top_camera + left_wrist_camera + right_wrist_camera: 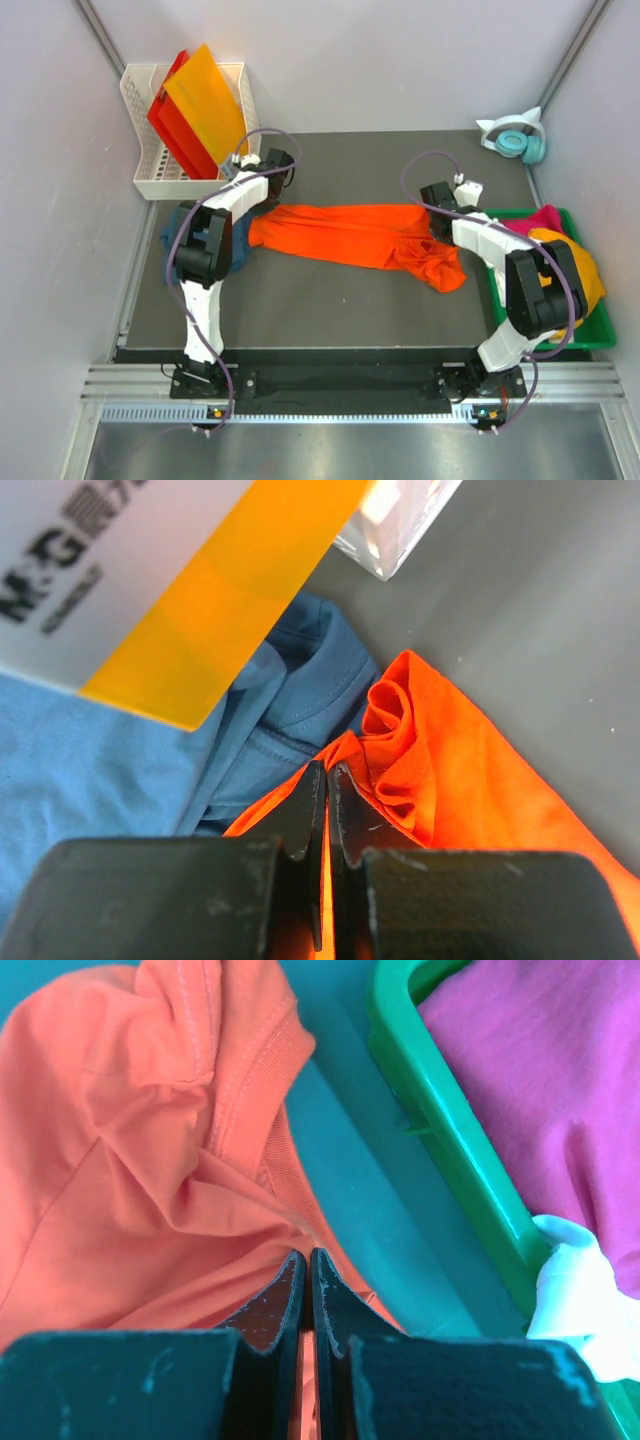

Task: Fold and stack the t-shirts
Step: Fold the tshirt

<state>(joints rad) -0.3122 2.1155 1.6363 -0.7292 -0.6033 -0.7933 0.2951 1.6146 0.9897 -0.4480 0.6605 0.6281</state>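
A large bright orange t-shirt (350, 235) lies stretched in a long band across the dark mat. My left gripper (262, 206) is shut on its left end, with orange cloth (440, 760) pinched between the fingertips (327, 772). My right gripper (438, 222) is shut on the right end, beside the collar (250, 1070), with the cloth caught between the jaws (307, 1256). A dark teal-blue t-shirt (205, 245) lies bunched under the left arm, right next to the held corner (280, 710). Magenta (545, 217) and yellow-orange (580, 265) t-shirts sit in the green bin, with white cloth (580, 1295) beside the magenta one (540, 1070).
The green bin (600, 335) stands at the mat's right edge, its rim (450, 1130) close to the right gripper. A white basket (140, 120) at the back left holds stiff orange (210, 95) and red sheets. Headphones (515, 138) lie at the back right.
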